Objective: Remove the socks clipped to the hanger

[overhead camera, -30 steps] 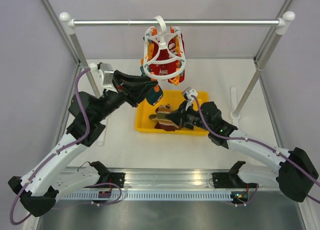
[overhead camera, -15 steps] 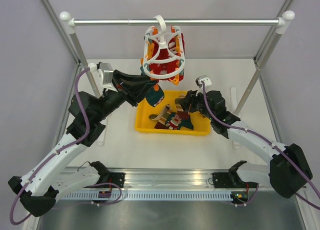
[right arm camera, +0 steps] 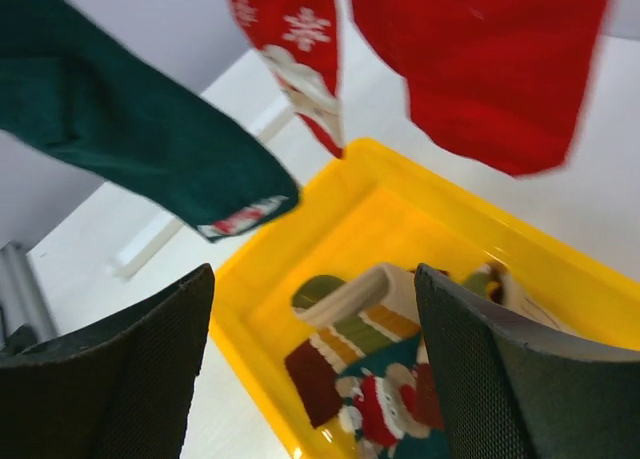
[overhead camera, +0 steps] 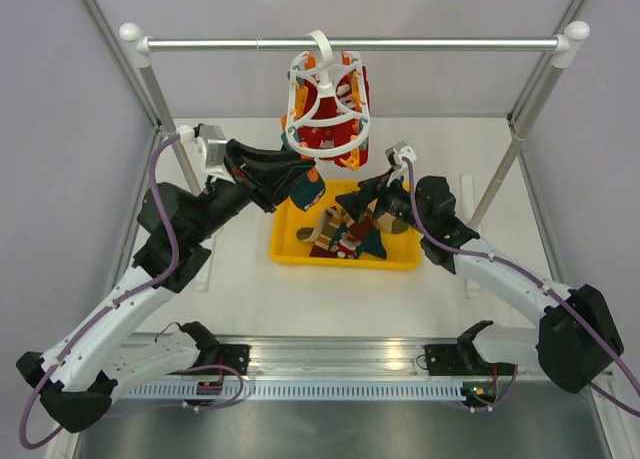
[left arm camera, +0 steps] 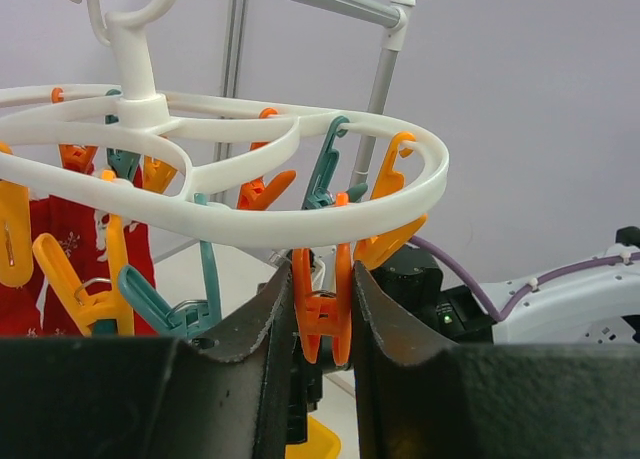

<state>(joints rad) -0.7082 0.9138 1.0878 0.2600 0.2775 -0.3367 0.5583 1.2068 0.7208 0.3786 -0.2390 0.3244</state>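
Note:
The white hanger (overhead camera: 322,87) hangs by its hook from the rail, with red socks (overhead camera: 338,119) still clipped under it. In the left wrist view its ring (left arm camera: 250,214) carries orange and teal pegs. My left gripper (left arm camera: 322,279) is shut on an orange peg (left arm camera: 322,314), squeezing its handles. My right gripper (right arm camera: 315,309) is open with nothing between its fingers, and hovers over the yellow tray (right arm camera: 300,229). A red sock (right arm camera: 480,69) and a dark teal sock (right arm camera: 130,129) hang above it. Striped and festive socks (right arm camera: 380,379) lie loose in the tray.
A metal rail (overhead camera: 400,45) with white end knobs spans the back on two slanted posts, the right one (overhead camera: 500,179) close to my right arm. The yellow tray (overhead camera: 400,259) sits mid-table under the hanger. Grey walls close in both sides.
My right gripper has opened, left a sock in the tray and moved toward the hanger. The left gripper has stayed on its peg.

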